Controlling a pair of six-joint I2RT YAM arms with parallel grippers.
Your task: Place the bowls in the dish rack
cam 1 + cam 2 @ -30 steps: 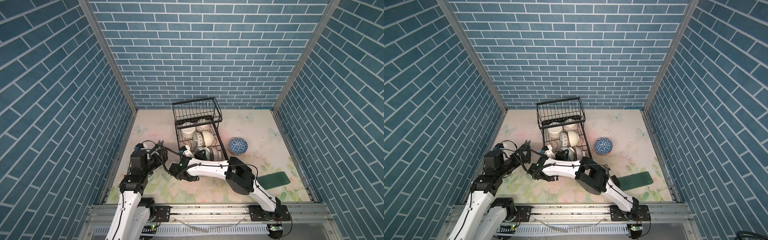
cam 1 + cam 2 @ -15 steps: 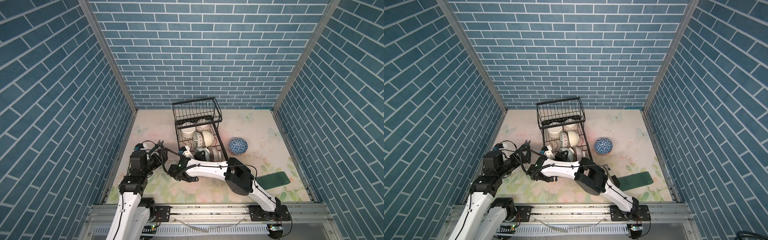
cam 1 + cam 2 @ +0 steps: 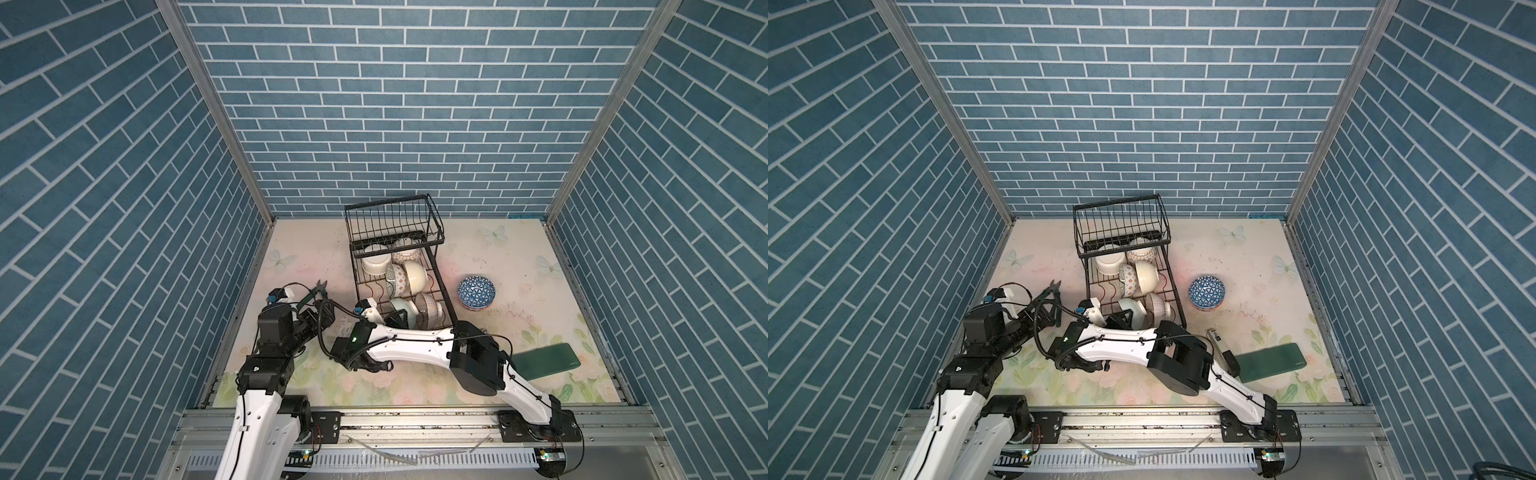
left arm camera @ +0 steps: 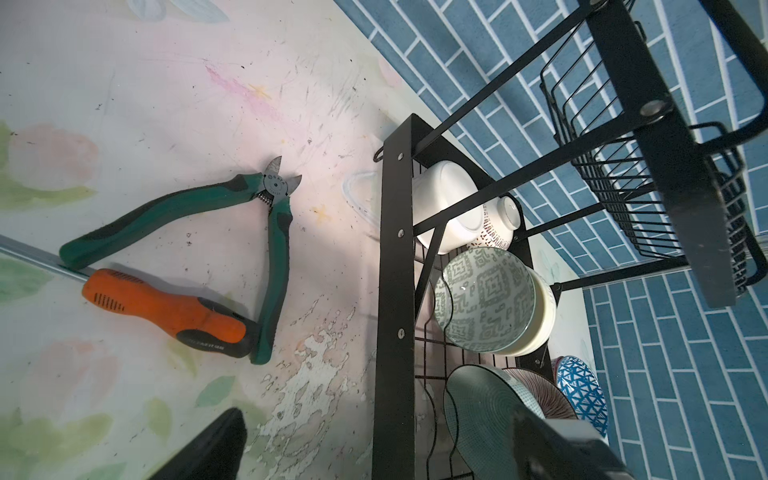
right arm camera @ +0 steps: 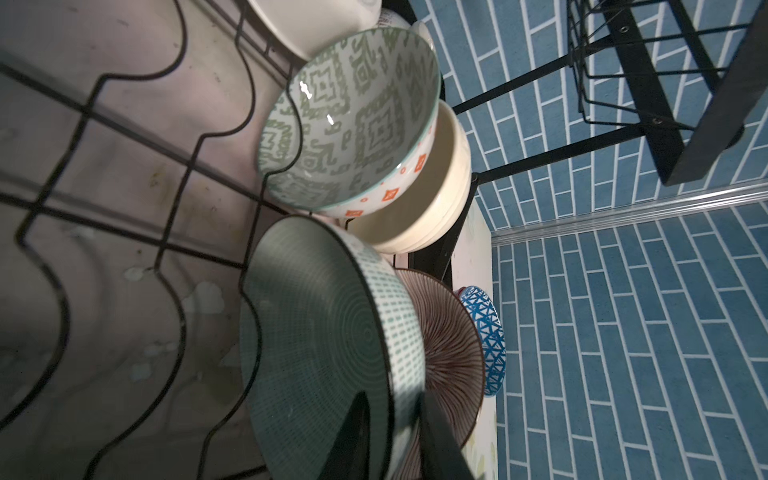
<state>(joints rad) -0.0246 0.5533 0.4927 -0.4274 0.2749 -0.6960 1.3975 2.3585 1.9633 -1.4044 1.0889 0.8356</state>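
Loading state: six bowls (image 3: 409, 276) stood on edge in the lower tray of the dish rack (image 3: 436, 239); a blue-triangled bowl (image 3: 476, 293) sat outside on the table (image 3: 519, 257).
Right gripper (image 5: 392, 419): straddled the rim of the pale green bowl (image 5: 324, 332), likely seating it between wire dividers; pinching or slack, unclear.
Left gripper (image 4: 376, 419): jaws spread wide, empty.
Surfaces: glazed ceramic, thin black wire.
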